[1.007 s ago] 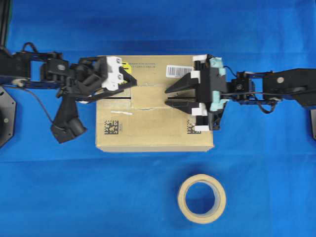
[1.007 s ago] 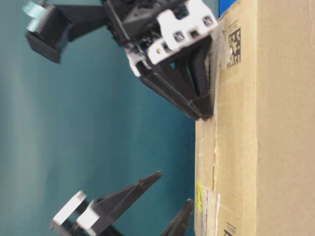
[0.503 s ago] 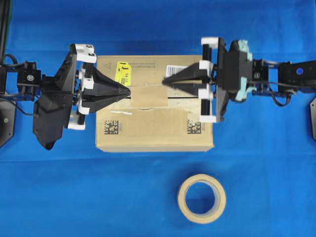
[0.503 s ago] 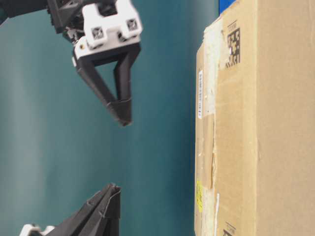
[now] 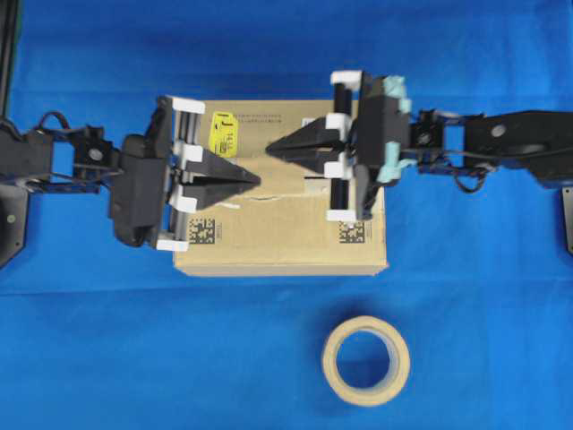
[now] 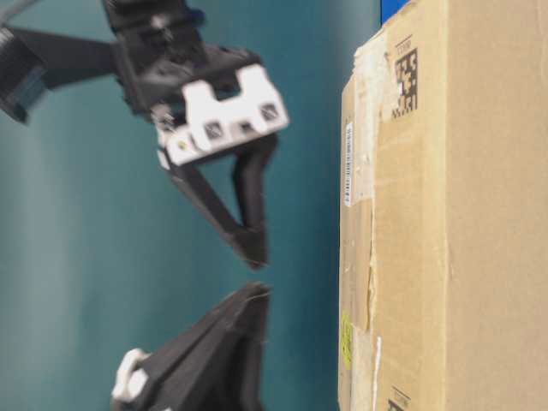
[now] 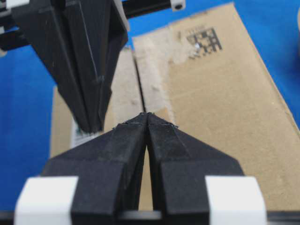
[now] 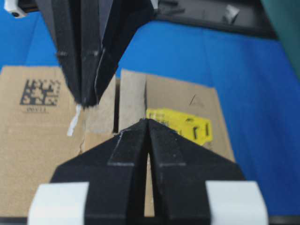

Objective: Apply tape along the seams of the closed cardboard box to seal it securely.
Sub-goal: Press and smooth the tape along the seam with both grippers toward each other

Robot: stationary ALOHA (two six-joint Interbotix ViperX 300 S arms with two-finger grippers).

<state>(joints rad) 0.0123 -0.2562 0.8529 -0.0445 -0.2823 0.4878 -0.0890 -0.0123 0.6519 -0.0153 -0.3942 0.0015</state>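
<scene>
Both jaws were snapped closed, empty, within the last second: left gripper (image 5: 255,180) and right gripper (image 5: 271,150) raised off cardboard box (image 5: 277,242); tape (image 6: 358,261) judged pressed down.

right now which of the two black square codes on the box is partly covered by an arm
The right black square code, near the box's front-right corner, partly under the right gripper's white bracket. The left black square code sits fully exposed.
</scene>
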